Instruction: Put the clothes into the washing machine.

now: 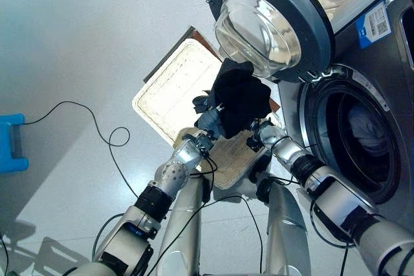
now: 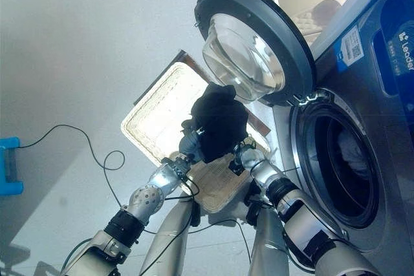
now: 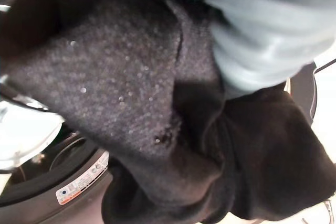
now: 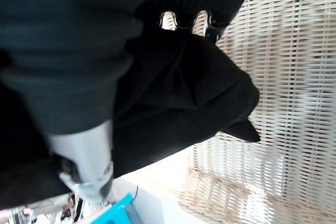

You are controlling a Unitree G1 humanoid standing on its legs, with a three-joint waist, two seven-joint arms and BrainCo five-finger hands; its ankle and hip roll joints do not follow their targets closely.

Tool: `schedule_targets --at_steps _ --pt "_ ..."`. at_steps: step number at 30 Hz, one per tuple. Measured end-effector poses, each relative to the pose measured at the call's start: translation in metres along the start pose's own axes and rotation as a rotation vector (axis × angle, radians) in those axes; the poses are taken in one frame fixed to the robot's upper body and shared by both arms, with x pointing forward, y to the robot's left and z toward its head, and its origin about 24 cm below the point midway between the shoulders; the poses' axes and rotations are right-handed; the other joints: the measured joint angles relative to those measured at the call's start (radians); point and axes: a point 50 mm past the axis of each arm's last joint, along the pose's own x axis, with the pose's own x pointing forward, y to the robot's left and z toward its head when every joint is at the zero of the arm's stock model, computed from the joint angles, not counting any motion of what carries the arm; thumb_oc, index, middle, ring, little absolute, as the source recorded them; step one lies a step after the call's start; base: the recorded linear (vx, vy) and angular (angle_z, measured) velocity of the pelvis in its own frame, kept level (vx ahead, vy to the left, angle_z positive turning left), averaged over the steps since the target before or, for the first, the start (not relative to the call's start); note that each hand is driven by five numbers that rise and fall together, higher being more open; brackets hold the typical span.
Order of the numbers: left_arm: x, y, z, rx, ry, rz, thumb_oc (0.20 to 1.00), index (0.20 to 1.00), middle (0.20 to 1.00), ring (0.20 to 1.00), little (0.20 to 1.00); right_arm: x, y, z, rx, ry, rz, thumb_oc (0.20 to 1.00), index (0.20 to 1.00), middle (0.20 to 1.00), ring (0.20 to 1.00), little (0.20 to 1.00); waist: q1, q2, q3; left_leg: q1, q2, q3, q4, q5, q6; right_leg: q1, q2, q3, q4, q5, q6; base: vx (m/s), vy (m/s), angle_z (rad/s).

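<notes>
Black garment (image 1: pixel 238 95) bunched between both robot hands — above the wicker basket (image 1: pixel 169 88).

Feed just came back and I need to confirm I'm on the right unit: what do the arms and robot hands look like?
Both arms are silver-grey rounded segments joined by black bands, with thin black cables running along them. The left robot hand and the right robot hand each end in a dark ribbed wrist cover. The right wrist view shows a dark ribbed finger with a silver tip.
</notes>
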Motion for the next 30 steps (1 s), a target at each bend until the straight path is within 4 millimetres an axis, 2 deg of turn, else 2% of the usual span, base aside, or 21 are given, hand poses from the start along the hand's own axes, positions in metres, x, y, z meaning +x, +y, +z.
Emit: schedule_targets --at_steps 1,6,13,14,17,20,23,24,25,26,27,30 --pt "0.001 -0.001 0.001 0.002 0.0 -0.005 0.2 0.2 0.2 0.2 0.2 0.001 0.001 0.002 0.035 -0.01 -0.005 0.2 0.2 0.2 0.2 0.2 0.001 0.0 0.0 0.0 0.0 0.0 0.0 0.0 0.0 0.0 0.0 0.0 0.0 0.0 -0.002 0.0 0.0 0.0" --pt "0.004 -0.004 0.004 0.009 -0.006 -0.015 0.2 0.2 0.2 0.2 0.2 0.002 -0.001 0.002 0.181 -0.033 -0.006 0.2 0.2 0.2 0.2 0.2 0.002 0.0 0.0 0.0 -0.002 -0.002 0.003 0.001 0.001 0.001 -0.002 -0.003 0.006 -0.001 -0.003 0.0 -0.001 0.01" --pt "0.006 -0.006 0.007 0.018 -0.026 -0.022 0.2 0.2 0.2 0.2 0.2 0.001 -0.006 0.004 0.261 -0.068 -0.039 0.2 0.2 0.2 0.2 0.2 -0.005 0.0 0.0 0.0 0.0 -0.003 0.011 0.0 0.001 0.002 -0.003 -0.003 0.011 -0.002 -0.004 0.0 0.0 0.0" --pt "0.006 -0.005 0.008 0.022 -0.033 -0.014 0.2 0.2 0.2 0.2 0.2 0.001 -0.007 0.004 0.333 -0.086 -0.066 0.2 0.2 0.2 0.2 0.2 -0.003 0.0 0.0 0.0 0.0 -0.002 0.014 -0.001 -0.001 0.002 -0.002 -0.002 0.012 -0.002 -0.003 0.0 0.0 0.0" --pt "0.006 -0.002 0.011 0.04 -0.073 0.022 0.2 0.2 0.2 0.2 0.2 0.001 -0.008 0.005 0.454 -0.122 -0.114 0.2 0.2 0.2 0.2 0.2 -0.023 0.0 0.0 0.0 0.002 0.001 0.014 -0.002 -0.002 0.0 -0.001 0.002 0.003 -0.003 0.0 -0.01 0.025 -0.04" --pt "0.006 -0.001 0.014 0.074 -0.095 0.039 0.2 0.2 0.2 0.2 0.2 0.0 -0.008 0.004 0.477 -0.131 -0.126 0.2 0.2 0.2 0.2 0.2 -0.026 0.0 0.0 0.0 0.003 0.003 0.014 -0.002 -0.002 0.0 0.001 0.003 -0.001 -0.002 -0.001 0.0 0.024 -0.05" --pt "0.002 0.008 0.023 0.205 -0.183 0.136 0.2 0.2 0.2 0.2 0.2 -0.011 -0.006 -0.012 0.573 -0.139 -0.186 0.2 0.2 0.2 0.2 0.2 -0.03 0.0 0.0 -0.001 0.009 0.026 0.011 -0.009 -0.003 -0.015 0.01 0.024 -0.007 0.001 0.0 -0.01 0.058 -0.17" --pt "0.0 0.013 0.024 0.23 -0.198 0.171 0.263 0.263 0.263 0.263 0.263 -0.014 -0.005 -0.018 0.589 -0.128 -0.2 0.2 0.2 0.2 0.2 0.2 -0.033 0.0 0.0 -0.001 0.011 0.029 0.011 -0.011 -0.004 -0.016 0.013 0.028 -0.011 0.002 0.0 -0.01 0.036 -0.12" --pt "-0.001 0.015 0.024 0.239 -0.2 0.186 0.369 0.369 0.369 0.369 0.369 -0.015 -0.004 -0.021 0.596 -0.121 -0.207 0.2 0.2 0.2 0.2 0.2 -0.033 0.0 0.0 -0.001 0.013 0.031 0.011 -0.012 -0.004 -0.016 0.016 0.029 -0.013 0.003 0.0 0.0 0.035 -0.11" --pt "-0.003 0.018 0.024 0.249 -0.198 0.205 0.423 0.423 0.423 0.423 0.423 -0.018 -0.005 -0.024 0.609 -0.114 -0.221 0.2 0.2 0.2 0.2 0.2 -0.033 0.0 0.0 -0.002 0.017 0.036 0.011 -0.012 -0.004 -0.016 0.02 0.03 -0.019 0.006 -0.002 0.0 0.049 -0.14" --pt "-0.006 0.024 0.023 0.29 -0.187 0.233 1.0 1.0 1.0 1.0 1.0 -0.021 -0.006 -0.029 0.651 -0.115 -0.253 0.2 0.2 0.2 0.2 0.2 -0.034 0.0 0.0 -0.002 0.021 0.041 0.011 -0.014 -0.004 -0.016 0.026 0.036 -0.022 0.011 -0.006 0.0 0.043 -0.13" --pt "-0.013 0.036 0.025 0.375 -0.166 0.299 1.0 1.0 1.0 1.0 1.0 -0.03 -0.01 -0.037 0.745 -0.141 -0.316 0.2 0.2 0.2 0.2 0.2 -0.042 0.0 0.0 -0.002 0.026 0.048 0.011 -0.02 -0.006 -0.019 0.033 0.041 -0.03 0.015 -0.008 0.0 0.051 -0.11"
